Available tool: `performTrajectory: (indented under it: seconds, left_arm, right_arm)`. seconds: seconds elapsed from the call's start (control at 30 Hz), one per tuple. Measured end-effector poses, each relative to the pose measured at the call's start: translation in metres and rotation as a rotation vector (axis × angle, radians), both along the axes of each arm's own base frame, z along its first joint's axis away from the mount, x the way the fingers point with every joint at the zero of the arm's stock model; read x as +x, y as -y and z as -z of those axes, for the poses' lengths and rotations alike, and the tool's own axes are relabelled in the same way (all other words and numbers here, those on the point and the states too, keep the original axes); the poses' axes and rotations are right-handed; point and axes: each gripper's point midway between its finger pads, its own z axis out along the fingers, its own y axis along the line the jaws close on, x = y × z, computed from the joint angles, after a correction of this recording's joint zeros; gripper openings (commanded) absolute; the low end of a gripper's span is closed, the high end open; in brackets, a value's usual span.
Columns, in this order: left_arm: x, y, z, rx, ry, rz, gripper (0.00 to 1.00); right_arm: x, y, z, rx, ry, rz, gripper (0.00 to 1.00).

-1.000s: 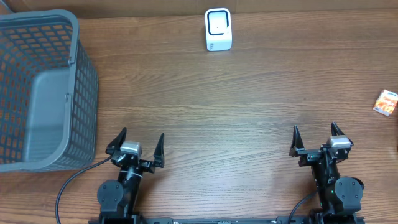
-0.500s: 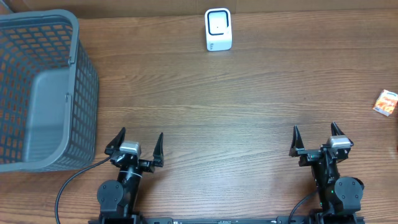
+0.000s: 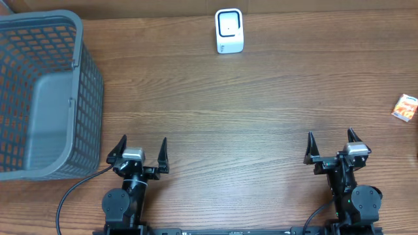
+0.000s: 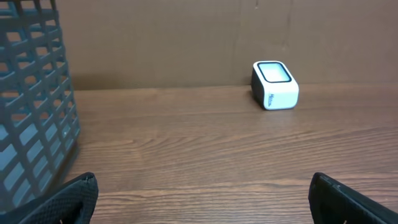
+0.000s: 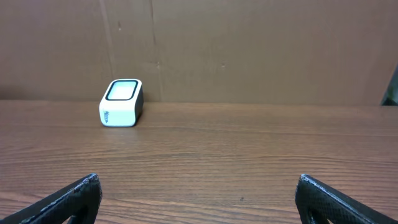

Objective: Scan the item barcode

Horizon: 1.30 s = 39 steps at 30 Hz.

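Lower left of the overhead view: left gripper (image 3: 143,142), jaws spread wide, clamped on nothing. Lower right: right gripper (image 3: 331,136), likewise spread wide and empty. Far right edge at mid-height, well apart from both: small orange-and-white box (image 3: 405,108), lying on the wooden table (image 3: 228,117). Top centre: white scanner (image 3: 229,31). Upper left: grey mesh basket (image 3: 88,65).

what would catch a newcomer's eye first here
Probably the big grey mesh basket at the far left of the table, then the small white scanner standing alone at the back edge. A little orange-and-white box lies at the far right edge. At the front, the left gripper and right gripper sit open, holding nothing.
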Motion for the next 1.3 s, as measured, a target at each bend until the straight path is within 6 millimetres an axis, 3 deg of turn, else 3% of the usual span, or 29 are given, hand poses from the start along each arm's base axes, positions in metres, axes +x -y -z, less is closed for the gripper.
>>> performTrajectory:
  seconds: [0.5, 1.3]
  left_arm:
    - [0.001, -0.014, 0.002, 0.007, -0.008, -0.081, 1.0]
    - [0.001, -0.017, 0.002, 0.008, -0.008, -0.096, 1.0]
  right_arm:
    - [0.0, 0.0, 0.0, 0.0, 0.0, 0.0, 1.0]
    - [0.0, 0.0, 0.0, 0.0, -0.001, 0.0, 1.0]
